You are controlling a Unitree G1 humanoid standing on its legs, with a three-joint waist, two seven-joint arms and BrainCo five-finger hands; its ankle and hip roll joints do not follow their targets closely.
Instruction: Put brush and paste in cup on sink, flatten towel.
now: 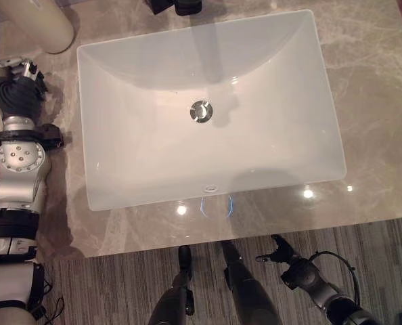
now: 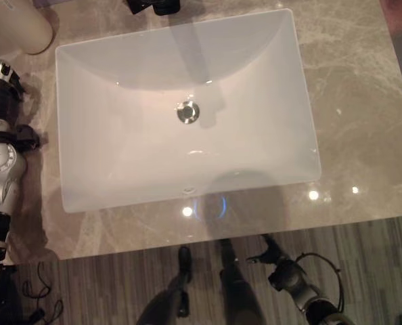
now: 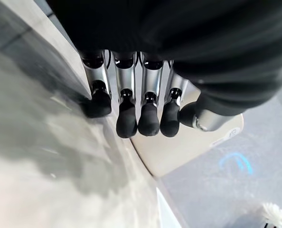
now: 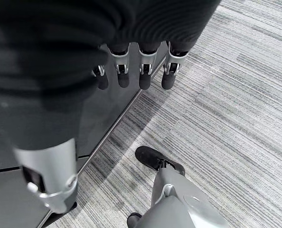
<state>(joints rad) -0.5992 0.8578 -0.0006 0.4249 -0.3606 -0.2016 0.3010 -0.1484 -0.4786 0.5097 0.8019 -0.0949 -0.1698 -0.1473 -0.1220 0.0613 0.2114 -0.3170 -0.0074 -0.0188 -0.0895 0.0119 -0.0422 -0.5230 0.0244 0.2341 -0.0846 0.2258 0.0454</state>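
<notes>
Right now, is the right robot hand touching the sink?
Apart. The left eye view shows the right robot hand hanging over the carpet, beyond the front edge of the counter, well clear of the sink.

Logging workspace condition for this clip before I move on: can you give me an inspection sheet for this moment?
Surface: marble counter around a white sink, basin bare down to the drain.
Job's things: cream round container at the counter's far left corner, possibly the cup.
Clutter: nothing seen.
Hands: left hand nearly closed, over the counter left of the sink; right hand open, hanging low beside the dark cabinet front.
Cables: black loops by the right arm and over the carpet at lower left.
Surroundings: dark tap behind the sink; striped grey carpet below.
</notes>
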